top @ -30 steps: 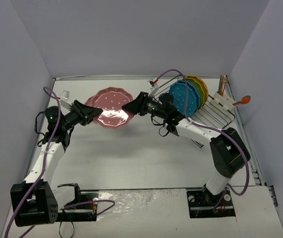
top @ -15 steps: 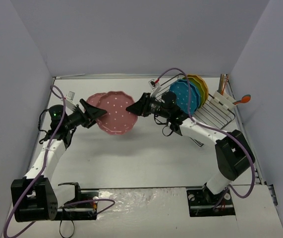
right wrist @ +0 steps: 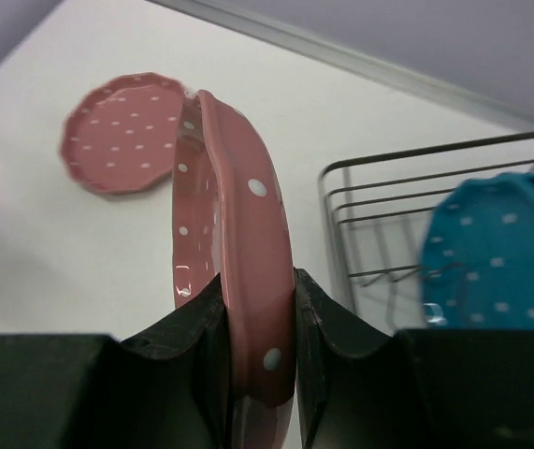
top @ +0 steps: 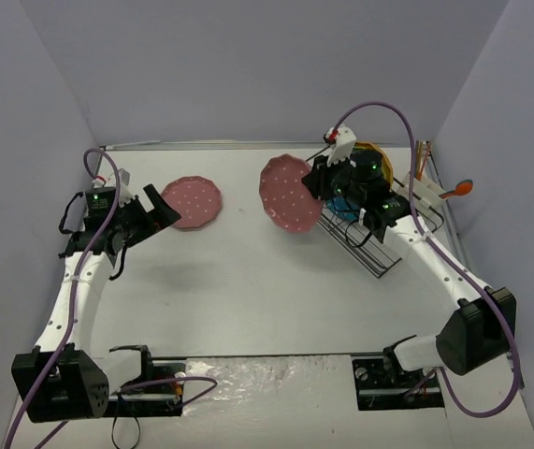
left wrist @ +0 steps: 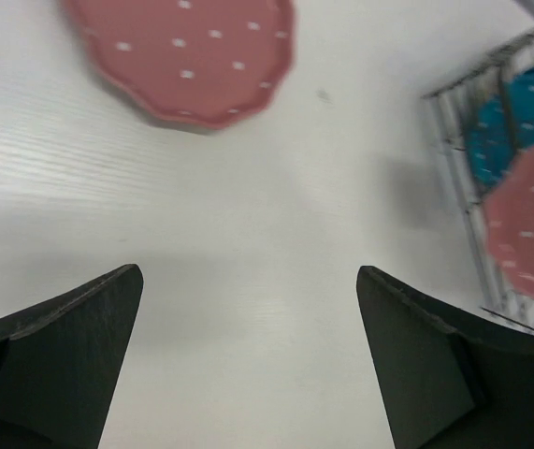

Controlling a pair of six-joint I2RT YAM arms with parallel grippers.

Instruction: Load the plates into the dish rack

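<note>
My right gripper (right wrist: 257, 281) is shut on the rim of a pink dotted plate (right wrist: 238, 234), which stands on edge. In the top view that plate (top: 288, 194) hangs just left of the dark wire dish rack (top: 383, 254), and the right gripper (top: 319, 183) grips its right side. A blue plate (right wrist: 500, 253) stands in the dish rack (right wrist: 388, 182), with a yellow and orange plate (top: 381, 161) behind it. A second pink plate (top: 194, 201) lies flat on the table. My left gripper (top: 161, 208) is open and holds nothing, just left of that plate (left wrist: 187, 56).
A white holder (top: 419, 194) with an orange spoon (top: 459, 189) and a wooden utensil (top: 421, 159) sits at the rack's far right. Grey walls close in the table on the left, back and right. The right arm's purple cable (top: 369, 112) arcs over the rack.
The left gripper opened, let go of the pink plate and drew back left. The right gripper closed on the plate, turned it on edge and carried it right to the rack.
</note>
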